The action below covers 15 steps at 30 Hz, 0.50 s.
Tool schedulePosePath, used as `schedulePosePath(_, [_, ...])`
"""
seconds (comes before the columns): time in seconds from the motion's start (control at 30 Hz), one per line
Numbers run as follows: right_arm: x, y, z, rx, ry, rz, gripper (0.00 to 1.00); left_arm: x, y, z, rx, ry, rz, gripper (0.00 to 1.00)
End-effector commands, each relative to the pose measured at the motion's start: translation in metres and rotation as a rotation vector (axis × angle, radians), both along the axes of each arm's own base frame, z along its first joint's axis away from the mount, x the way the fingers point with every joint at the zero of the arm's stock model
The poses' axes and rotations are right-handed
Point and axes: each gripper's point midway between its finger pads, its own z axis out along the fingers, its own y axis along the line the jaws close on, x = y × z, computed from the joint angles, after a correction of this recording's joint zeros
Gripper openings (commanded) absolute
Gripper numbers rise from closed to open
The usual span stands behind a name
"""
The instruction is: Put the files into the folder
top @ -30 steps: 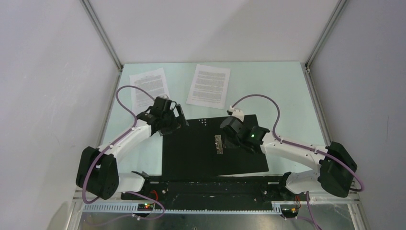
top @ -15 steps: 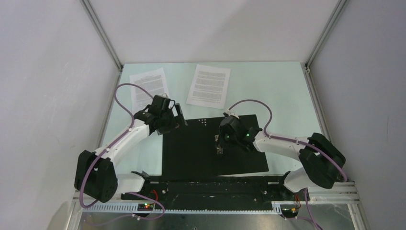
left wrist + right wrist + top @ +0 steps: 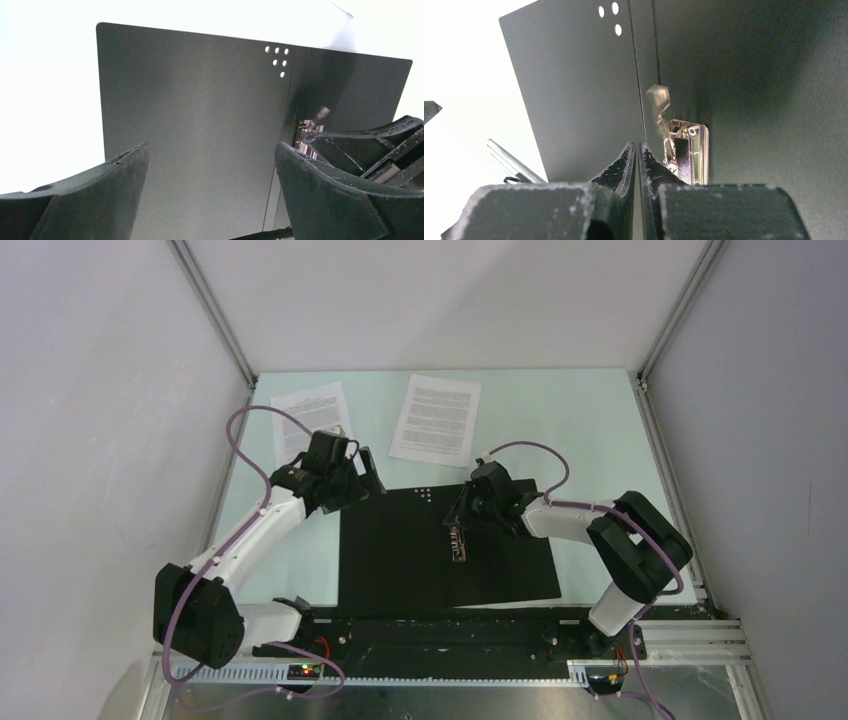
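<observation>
Looking down from the top camera: the flat rectangular folder [image 3: 400,560], lying open with its black inside up, sits mid-table. Both files are beyond its far edge, not in it yet. They're white printed paper sheets, the left sheet [image 3: 298,412] and the right sheet [image 3: 436,420]. The left gripper [image 3: 368,472] hovers at the folder's far left corner, and the right gripper [image 3: 462,518] is down on the small metal spine clip [image 3: 458,543].

Left wrist view: fingers spread wide, nothing between them, just bare black cover [image 3: 190,115] underneath.

Right wrist view: fingers pinched together, nothing visibly held, with the tips right beside the clip [image 3: 686,150], whose little lever [image 3: 659,100] stands up.

My guess is the clip is getting opened. To do that well, I'd push the lever straight along the spine with the closed tips and go slow so the folder doesn't skate. The left gripper could pin the cover down if it does.

Compared with a second ago, the right arm has folded in toward the middle and its gripper has slid closer onto the clip. The left gripper has drifted slightly farther back. The sheets haven't budged.
</observation>
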Motion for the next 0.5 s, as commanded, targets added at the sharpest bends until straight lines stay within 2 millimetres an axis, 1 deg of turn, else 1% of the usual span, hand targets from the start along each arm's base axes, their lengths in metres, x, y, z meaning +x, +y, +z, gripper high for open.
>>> schedulePosePath(0.0, [0.030, 0.012, 0.018, 0.046, -0.051, -0.022, 0.09, 0.010, -0.002, 0.025, -0.005, -0.065, -0.030, 1.00])
schedulePosePath(0.07, [0.035, 0.013, 0.013, 0.031, -0.048, -0.021, 0.09, 0.013, -0.004, 0.029, -0.008, -0.072, -0.039, 1.00])
schedulePosePath(0.2, [0.044, 0.016, 0.021, 0.019, -0.075, -0.008, 0.11, 0.016, -0.010, 0.036, -0.024, -0.081, -0.065, 1.00])
schedulePosePath(0.3, [0.048, 0.018, 0.038, 0.019, -0.100, -0.001, 0.14, 0.023, -0.008, 0.042, -0.022, -0.094, -0.062, 1.00])
schedulePosePath(0.37, [0.052, 0.019, 0.053, 0.024, -0.125, 0.004, 0.17, 0.031, -0.006, 0.048, -0.025, -0.104, -0.051, 1.00])
schedulePosePath(0.47, [0.055, 0.016, 0.070, -0.002, -0.153, 0.012, 0.24, 0.051, -0.004, 0.059, -0.019, -0.129, -0.034, 1.00])
